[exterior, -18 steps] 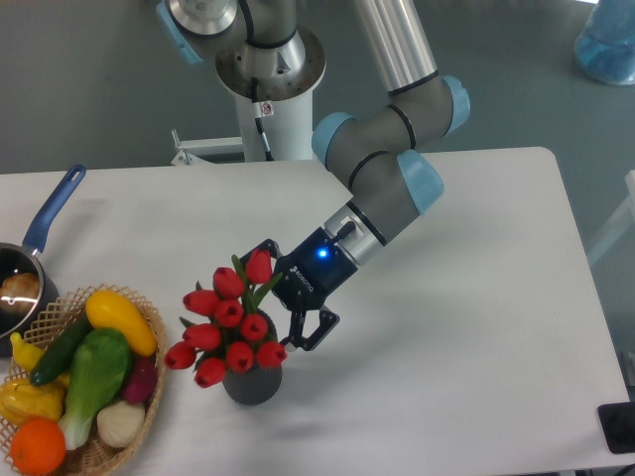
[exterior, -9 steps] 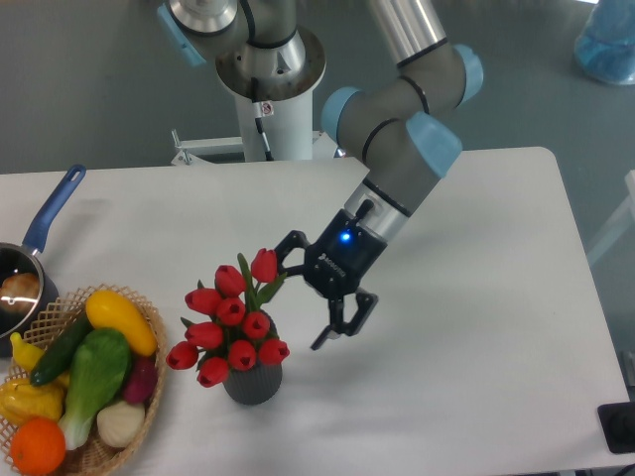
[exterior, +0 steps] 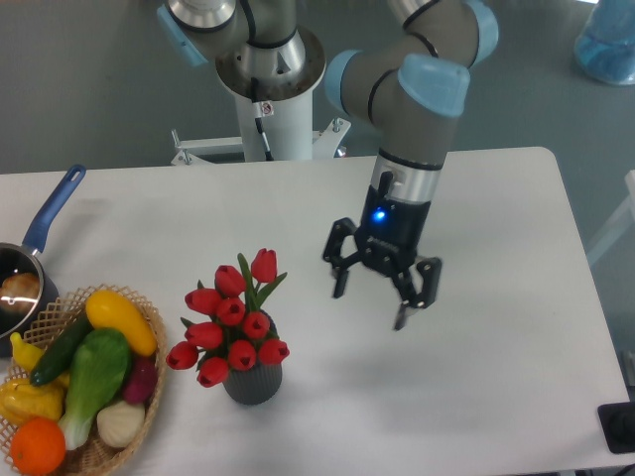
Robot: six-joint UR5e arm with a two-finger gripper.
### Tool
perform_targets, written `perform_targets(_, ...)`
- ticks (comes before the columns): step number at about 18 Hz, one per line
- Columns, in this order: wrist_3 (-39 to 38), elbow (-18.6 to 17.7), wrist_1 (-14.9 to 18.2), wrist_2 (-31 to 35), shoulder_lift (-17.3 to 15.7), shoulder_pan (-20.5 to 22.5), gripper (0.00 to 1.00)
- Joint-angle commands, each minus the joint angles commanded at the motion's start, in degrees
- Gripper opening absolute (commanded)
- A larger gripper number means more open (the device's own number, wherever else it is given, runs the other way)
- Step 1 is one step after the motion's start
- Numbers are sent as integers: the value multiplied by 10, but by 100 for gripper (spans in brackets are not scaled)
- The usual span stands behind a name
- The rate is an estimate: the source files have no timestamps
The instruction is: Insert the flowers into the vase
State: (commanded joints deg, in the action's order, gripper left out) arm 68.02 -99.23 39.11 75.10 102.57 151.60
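Note:
The flowers [exterior: 231,322], a bunch of red tulip buds with green leaves, stand upright in the vase [exterior: 253,383], a small dark grey ribbed cylinder near the table's front. The buds spread wider than the vase and hide its rim. My gripper [exterior: 374,303] hangs to the right of the bunch, well apart from it, pointing down at the table. Its two fingers are spread wide with nothing between them.
A wicker basket [exterior: 151,385] holding toy vegetables sits at the front left corner, close to the vase. A blue-handled saucepan [exterior: 38,243] lies at the left edge. The white robot base [exterior: 273,119] stands behind the table's far edge.
The gripper has drawn away from the flowers, moving right and turning upright. The bunch stays in the vase, unmoved.

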Motion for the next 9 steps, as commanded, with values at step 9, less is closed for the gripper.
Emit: perform_targets(9, 56, 10, 8, 131, -49, 83, 100)
